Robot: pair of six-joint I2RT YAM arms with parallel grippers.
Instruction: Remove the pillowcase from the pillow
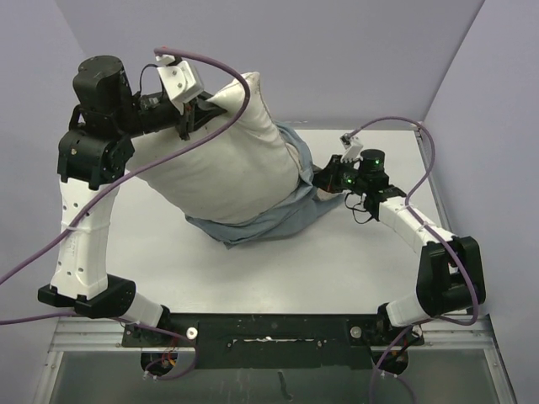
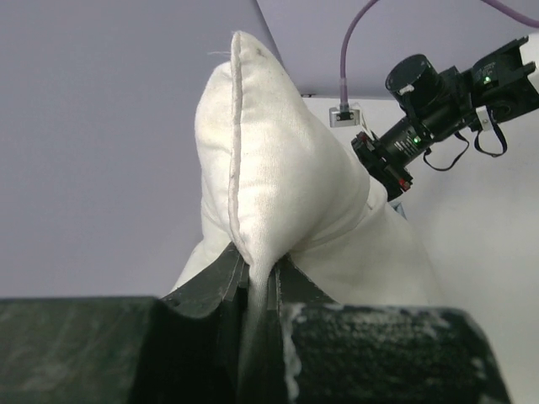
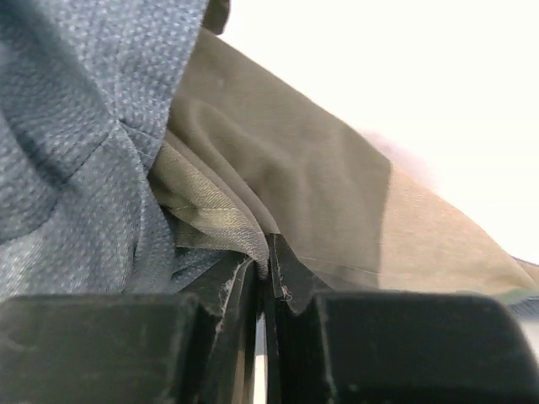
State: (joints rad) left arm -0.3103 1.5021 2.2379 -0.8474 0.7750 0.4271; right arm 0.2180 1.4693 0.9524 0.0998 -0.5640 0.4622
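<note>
— Where do things stand, starting from the front edge?
— Just past the arm bases is the white table point(image 1: 278, 278). Beyond it, around the middle of the frame, the pillowcase point(image 1: 269, 220) lies bunched with its blue-grey side out. It is gathered about the pillow's lower right end only.
— And the right gripper point(image 1: 327, 179)?
— It is right of centre and clamped on a fold of that cover. Its wrist view shows cloth pinched between closed jaws.
— Farther back?
— The pillow point(image 1: 221, 164) tilts up toward the upper left, most of it uncovered. The left gripper point(image 1: 192, 118) is clenched on its top corner seam and holds it raised.
— So which step is this?
— Probably the last peel, since the cover looks mostly off. The next move likely calls for the right gripper to let go and grip the cover again. The left would grip the corner while the right then drags the cloth toward the right edge until it slips free.
</note>
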